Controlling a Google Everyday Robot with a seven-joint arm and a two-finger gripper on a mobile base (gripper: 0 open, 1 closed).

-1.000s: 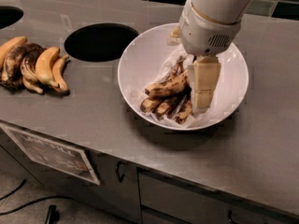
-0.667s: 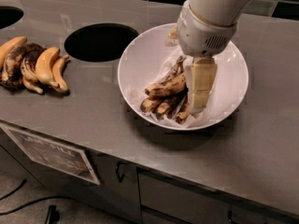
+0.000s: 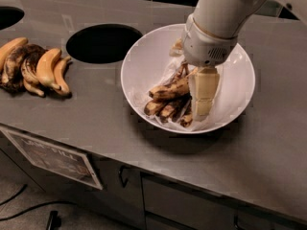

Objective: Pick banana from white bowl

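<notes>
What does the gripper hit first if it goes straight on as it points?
The gripper points down into the bowl, at the banana pile. Likely first contact is the dark bananas at its tip, then the bowl floor. The long banana lies just beside it. Depth is unclear.

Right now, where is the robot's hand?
In the camera view, its hand is down inside the white bowl, right of centre, beside the banana.

One white bowl, about four bananas in it, one gripper down inside the bowl. One bunch of about five on the counter. Two round holes.
</notes>
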